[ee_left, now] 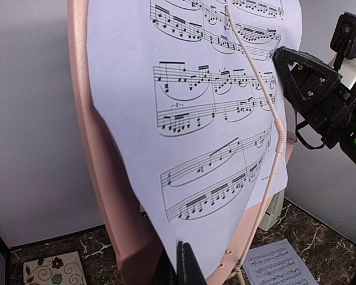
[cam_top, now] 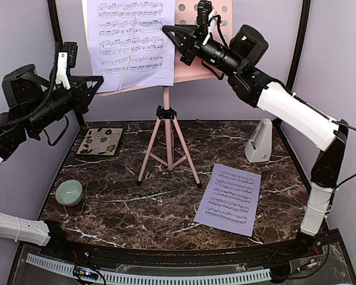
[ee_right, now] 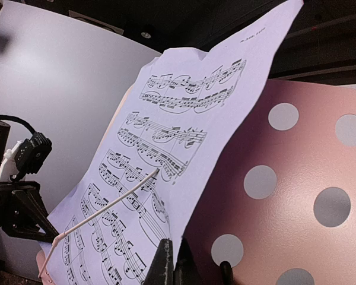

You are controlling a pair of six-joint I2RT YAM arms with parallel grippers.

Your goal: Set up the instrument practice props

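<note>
page (cam_top: 130,41) on stand (cam_top: 168,142), right jaws at edge

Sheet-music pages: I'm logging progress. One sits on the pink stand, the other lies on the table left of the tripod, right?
No: the top external view shows the loose page on the table right of the tripod. The other page is on the pink stand.

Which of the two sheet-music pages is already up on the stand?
The page standing upright on the left half of the pink stand, behind its thin retainer wire. The other page lies flat on the table.
</note>
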